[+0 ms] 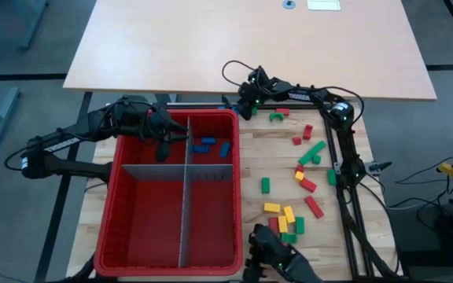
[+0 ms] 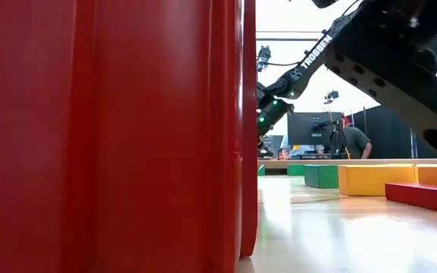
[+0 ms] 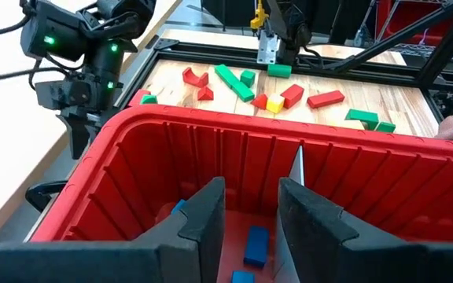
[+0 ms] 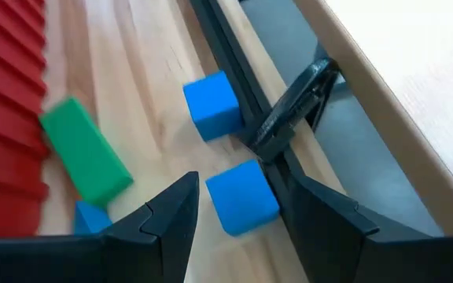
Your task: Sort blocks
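The right hand (image 4: 234, 208), spread, frames a blue block (image 4: 241, 196) beside the red bin (image 1: 124, 196); it should centre before closing. The left hand (image 3: 250, 216), spread, hovers over the bin's blue blocks (image 1: 211, 145).

Left arm: reaching in from the left side, elbow bent, wrist angling downward.
Left tool (image 1: 162, 140): hanging low, its two dark fingers (image 3: 203, 216) standing apart with nothing between them.
Right arm: stretching along the far right, folding back toward the middle.
Right tool (image 1: 244, 104): pointing down, fingers (image 4: 171, 212) spread, gripping nothing.
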Controlling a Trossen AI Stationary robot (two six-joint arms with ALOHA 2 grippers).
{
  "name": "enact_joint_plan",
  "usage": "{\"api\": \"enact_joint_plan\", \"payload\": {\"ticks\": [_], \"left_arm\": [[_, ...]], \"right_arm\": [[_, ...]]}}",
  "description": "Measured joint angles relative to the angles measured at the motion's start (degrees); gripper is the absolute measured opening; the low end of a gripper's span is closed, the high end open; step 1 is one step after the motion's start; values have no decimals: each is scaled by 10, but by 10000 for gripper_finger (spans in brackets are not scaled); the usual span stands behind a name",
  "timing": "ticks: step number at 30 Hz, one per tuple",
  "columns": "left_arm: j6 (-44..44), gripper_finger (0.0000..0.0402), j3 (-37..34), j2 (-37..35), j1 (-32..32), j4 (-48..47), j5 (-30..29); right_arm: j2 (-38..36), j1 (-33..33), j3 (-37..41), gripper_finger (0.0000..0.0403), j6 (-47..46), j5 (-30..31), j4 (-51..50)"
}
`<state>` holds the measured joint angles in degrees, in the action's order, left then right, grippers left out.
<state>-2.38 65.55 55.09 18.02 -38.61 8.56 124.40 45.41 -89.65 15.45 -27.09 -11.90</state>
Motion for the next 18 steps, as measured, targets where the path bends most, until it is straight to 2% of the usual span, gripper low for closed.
{"api": "enact_joint_plan", "payload": {"ticks": [6, 18], "left_arm": [[0, 112, 0, 0, 0, 0, 0], [1, 111, 0, 0, 0, 0, 0]], "right_arm": [[0, -7, -6, 178, 66, 33, -46], [0, -11, -6, 178, 101, 48, -44]]}}
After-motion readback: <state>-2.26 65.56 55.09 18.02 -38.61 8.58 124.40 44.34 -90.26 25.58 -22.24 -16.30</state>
